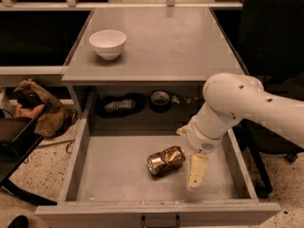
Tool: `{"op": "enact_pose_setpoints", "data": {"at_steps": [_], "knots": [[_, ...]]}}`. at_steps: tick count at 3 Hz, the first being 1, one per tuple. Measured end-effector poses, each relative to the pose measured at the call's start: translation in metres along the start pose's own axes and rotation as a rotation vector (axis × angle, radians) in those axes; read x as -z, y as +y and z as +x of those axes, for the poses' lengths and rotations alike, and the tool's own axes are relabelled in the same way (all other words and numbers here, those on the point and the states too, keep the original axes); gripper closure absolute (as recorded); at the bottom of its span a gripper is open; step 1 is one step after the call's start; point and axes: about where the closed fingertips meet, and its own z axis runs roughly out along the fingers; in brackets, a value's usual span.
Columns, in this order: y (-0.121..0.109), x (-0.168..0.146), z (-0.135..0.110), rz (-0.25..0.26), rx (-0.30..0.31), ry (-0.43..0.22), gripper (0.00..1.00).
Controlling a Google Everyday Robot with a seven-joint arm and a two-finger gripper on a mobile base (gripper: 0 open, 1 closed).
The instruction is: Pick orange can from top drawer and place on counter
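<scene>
The orange can, crushed and shiny, lies on its side on the bottom of the open top drawer, right of the middle. My gripper is inside the drawer just to the right of the can, pointing down at the end of the white arm. It is open and empty. One cream finger hangs close beside the can's right end; the other shows as a small tip behind the wrist. The counter is the grey cabinet top above the drawer.
A white bowl stands at the counter's left. In the dark recess behind the drawer lie a black tape roll and black clutter. A brown bag lies on the floor at the left. A dark chair stands at the right.
</scene>
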Motion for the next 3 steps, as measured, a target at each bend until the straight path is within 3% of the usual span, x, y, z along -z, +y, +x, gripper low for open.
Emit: {"op": "enact_pose_setpoints", "data": {"at_steps": [3], "knots": [[-0.015, -0.051, -0.066, -0.014, 0.16, -0.098, 0.0]]}}
